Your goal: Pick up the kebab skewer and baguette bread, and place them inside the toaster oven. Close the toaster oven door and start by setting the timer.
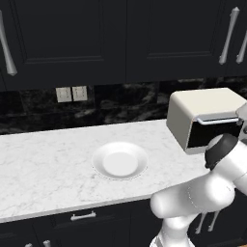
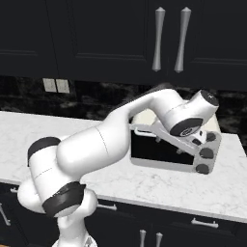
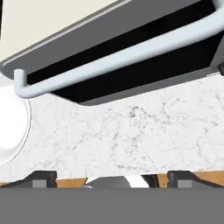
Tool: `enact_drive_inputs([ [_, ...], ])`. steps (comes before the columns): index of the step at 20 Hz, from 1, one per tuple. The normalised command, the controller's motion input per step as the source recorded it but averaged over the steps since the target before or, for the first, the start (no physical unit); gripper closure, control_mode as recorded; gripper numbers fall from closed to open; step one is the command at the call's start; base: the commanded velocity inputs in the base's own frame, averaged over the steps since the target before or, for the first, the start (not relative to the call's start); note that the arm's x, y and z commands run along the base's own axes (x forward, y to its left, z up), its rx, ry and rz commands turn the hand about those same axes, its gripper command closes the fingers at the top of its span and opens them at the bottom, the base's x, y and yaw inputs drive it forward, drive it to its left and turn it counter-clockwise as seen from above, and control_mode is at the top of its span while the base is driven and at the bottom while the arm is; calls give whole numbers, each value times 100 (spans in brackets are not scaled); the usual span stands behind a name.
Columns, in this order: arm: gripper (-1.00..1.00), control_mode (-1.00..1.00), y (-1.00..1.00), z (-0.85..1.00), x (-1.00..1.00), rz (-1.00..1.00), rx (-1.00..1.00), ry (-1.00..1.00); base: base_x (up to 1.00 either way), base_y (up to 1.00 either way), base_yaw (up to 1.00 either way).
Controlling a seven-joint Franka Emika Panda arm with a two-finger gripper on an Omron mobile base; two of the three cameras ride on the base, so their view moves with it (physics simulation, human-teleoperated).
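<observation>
Gripper (image 3: 112, 178): jaws spread wide, empty, hovering over bare marble.
Toaster oven door (image 3: 131, 65): just ahead of the fingertips, shut (silver handle (image 3: 118, 59) across it).
Plate (image 3: 11, 127): off to one side.

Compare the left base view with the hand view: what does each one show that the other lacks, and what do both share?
Left base view alone: the wall outlets, the upper cabinet handles and the toaster oven's cream side. Hand view alone: the open gripper's dark fingertips, wide apart. Both: the toaster oven door with its silver bar handle, the white plate and the marble counter.
</observation>
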Motion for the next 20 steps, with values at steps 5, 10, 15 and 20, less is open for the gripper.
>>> enact_drive_inputs([
  [5, -100, -100, -49, 6, -73, 6, 13, -19, 0, 0, 0],
  [10, -100, -100, -24, 0, -34, -5, 19, -11, 0, 0, 0],
  [15, -100, -100, 4, -22, -16, -16, 40, -32, 0, 0, 0],
  [20, -100, -100, 18, -34, 40, -33, 30, -35, 0, 0, 0],
])
